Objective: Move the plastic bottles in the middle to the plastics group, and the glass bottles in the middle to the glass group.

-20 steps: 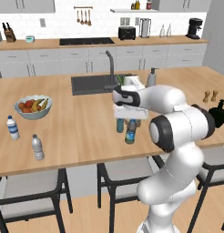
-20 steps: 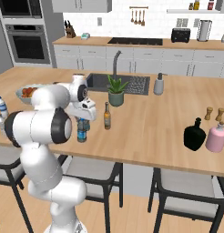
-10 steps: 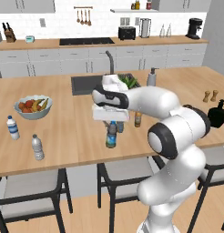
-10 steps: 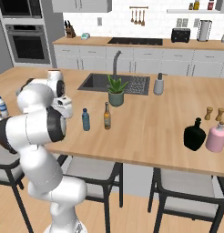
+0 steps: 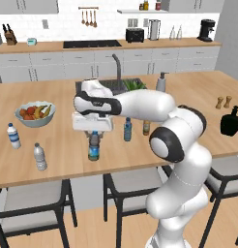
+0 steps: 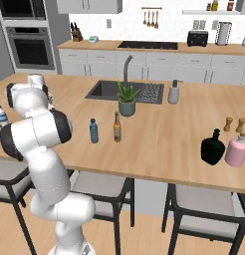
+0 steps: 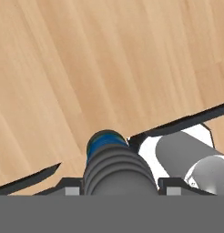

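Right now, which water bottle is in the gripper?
The dark bottle with the blue label, hanging under the gripper; the pale blue bottle stands free on the counter.

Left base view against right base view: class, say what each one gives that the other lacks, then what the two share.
Left base view: the dark bottle with the blue label, upright in the shut jaws; a fruit bowl; the greyish ribbed bottle. Right base view: a wall oven; the pink bottle whole, beside the black glass bottle. Both: the pale blue bottle and amber bottle side by side mid-counter, the black glass bottle, the sink.
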Available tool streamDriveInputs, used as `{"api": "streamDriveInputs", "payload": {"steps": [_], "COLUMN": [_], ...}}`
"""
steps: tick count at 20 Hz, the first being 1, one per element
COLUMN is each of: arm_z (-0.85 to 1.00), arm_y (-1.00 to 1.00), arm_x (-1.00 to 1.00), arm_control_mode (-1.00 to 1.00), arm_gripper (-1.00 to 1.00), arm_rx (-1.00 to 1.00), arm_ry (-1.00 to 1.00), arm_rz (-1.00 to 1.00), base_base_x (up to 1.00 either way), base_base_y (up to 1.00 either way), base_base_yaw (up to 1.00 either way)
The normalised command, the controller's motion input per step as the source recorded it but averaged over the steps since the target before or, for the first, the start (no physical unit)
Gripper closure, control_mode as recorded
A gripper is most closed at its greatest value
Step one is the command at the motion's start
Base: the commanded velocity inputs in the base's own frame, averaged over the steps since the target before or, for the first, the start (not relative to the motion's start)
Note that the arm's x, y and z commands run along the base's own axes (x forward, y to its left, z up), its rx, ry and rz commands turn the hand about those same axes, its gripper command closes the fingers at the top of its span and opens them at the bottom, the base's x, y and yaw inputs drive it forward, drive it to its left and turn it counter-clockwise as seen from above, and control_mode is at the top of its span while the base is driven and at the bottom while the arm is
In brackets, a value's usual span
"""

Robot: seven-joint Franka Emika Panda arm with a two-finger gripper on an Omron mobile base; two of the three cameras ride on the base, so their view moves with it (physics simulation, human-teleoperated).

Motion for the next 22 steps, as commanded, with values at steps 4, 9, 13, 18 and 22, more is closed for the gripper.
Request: {"api": "streamDriveInputs", "payload": {"steps": [4, 9, 13, 18, 22], "arm_z": [-0.06, -0.09, -0.01, -0.11, -0.24], "arm_y": [0.88, 0.63, 0.73, 0.56, 0.34], "arm_x": [0.0, 0.09, 0.42, 0.39, 0.46], "arm_control_mode": [-1.0, -1.0, -1.0, -1.0, -1.0], "arm_gripper": [1.0, 1.0, 1.0, 1.0, 1.0], "arm_rx": [0.0, 0.0, 0.0, 0.0, 0.0], "arm_ry": [0.0, -0.01, 0.0, 0.0, -0.01], "arm_rz": [0.0, 0.0, 0.0, 0.0, -0.04], "base_base_x": [0.0, 0.0, 0.0, 0.0, 0.0], "base_base_y": [0.0, 0.0, 0.0, 0.0, 0.0], "base_base_yaw": [0.0, 0.0, 0.0, 0.0, 0.0]}}
